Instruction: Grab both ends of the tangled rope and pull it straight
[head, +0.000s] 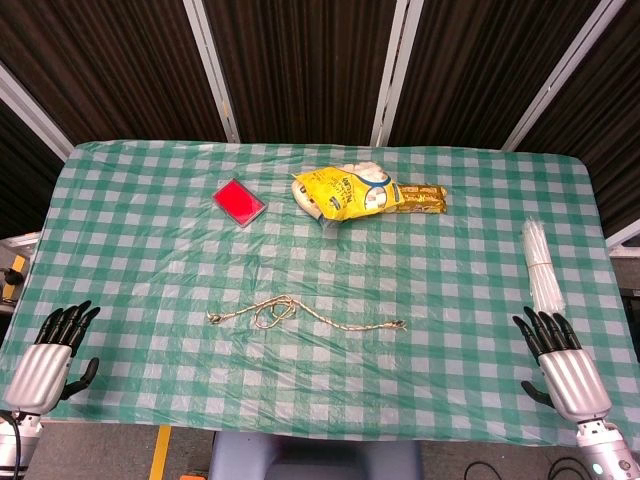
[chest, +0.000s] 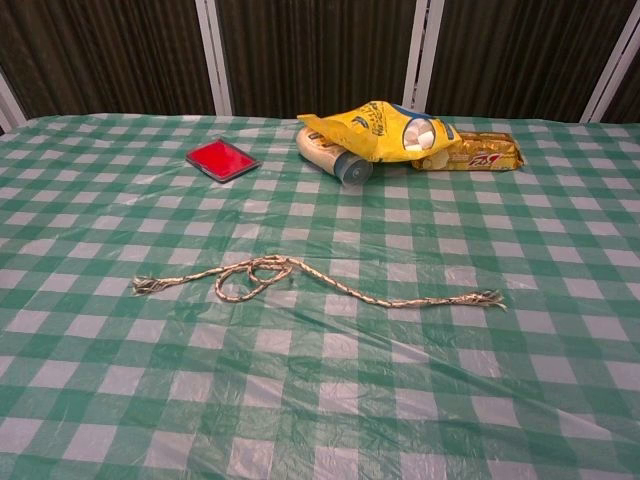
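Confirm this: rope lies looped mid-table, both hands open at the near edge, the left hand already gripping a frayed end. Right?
Not quite. The left hand grips nothing; the head view shows it open and apart from the rope, as is the right hand. The rest stands.

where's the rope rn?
Head view: the rope lies loose on the tablecloth, centre-front, between the left hand and right hand, nearer than the yellow bag.
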